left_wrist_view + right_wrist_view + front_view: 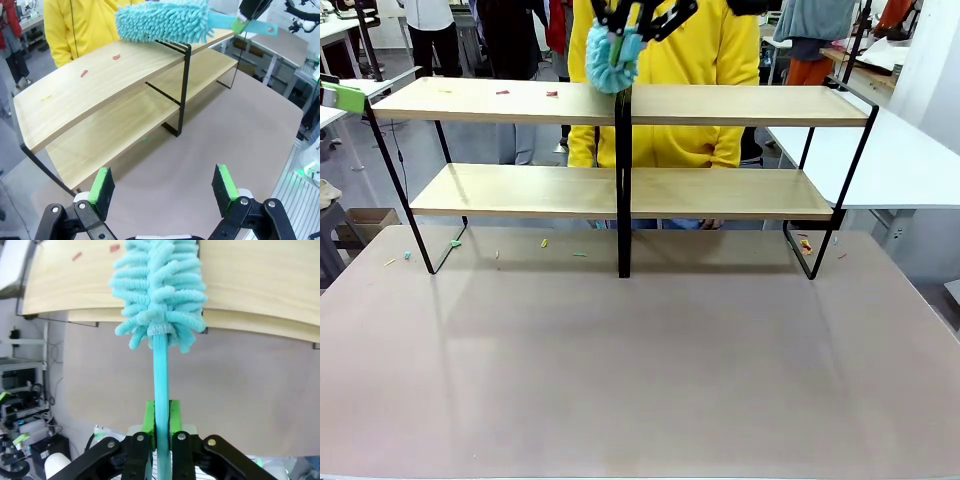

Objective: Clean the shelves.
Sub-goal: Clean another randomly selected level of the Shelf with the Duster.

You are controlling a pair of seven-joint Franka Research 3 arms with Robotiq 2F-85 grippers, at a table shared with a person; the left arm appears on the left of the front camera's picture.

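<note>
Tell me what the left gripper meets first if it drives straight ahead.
Likely the shelves' lower board, beside the black centre post; the open left gripper aims there. Depth is unclear, so it could touch the table just short of it.

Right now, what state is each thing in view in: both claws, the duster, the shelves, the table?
duster: held by its handle, head over the top board's middle.
right claw: shut on the duster.
left claw: open, empty.
shelves: upright, red scraps on the top board.
table: small coloured scraps near the rack's feet.
</note>
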